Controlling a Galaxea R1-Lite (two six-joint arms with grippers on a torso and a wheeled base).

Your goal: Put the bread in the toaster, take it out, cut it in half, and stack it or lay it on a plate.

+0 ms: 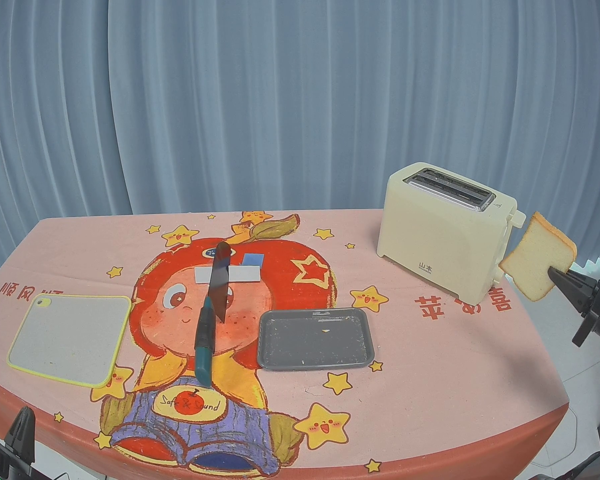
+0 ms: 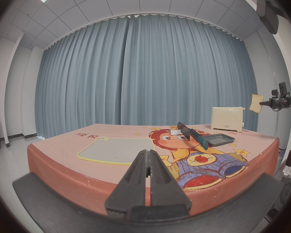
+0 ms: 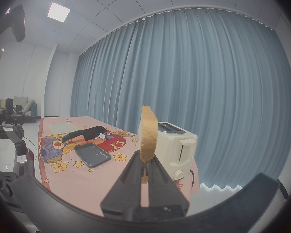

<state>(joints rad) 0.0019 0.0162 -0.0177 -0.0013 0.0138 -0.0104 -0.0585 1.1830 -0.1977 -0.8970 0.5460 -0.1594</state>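
Containers. The cream two-slot toaster (image 1: 447,231) stands at the far right of the table, its metal-lined slots facing up and its lever and dial on the end nearest the right edge. A dark grey rectangular tray (image 1: 277,341) lies flat near the table's middle, toward the front. It carries one small pale crumb and faint pale smears.

Surface and room. The table is covered by a pink tablecloth (image 1: 447,368) printed with a cartoon figure and stars. A grey cutting board (image 1: 70,338) with a yellow rim lies at the left. A knife (image 1: 210,315) with a dark blade and teal handle sits between board and tray, handle toward the front edge. A pleated blue-grey curtain (image 1: 280,88) closes off the back. The ceiling is tiled, with lit panels.

Task item. The bread slice (image 1: 539,256) is pale with a golden-brown crust. It is held on edge in the air off the table's right end, near the toaster's lever end and apart from it. The right gripper (image 3: 145,160) pinches its lower edge between both fingers.

The left gripper (image 2: 148,152) sits low off the front left corner, fingers pressed together on nothing.
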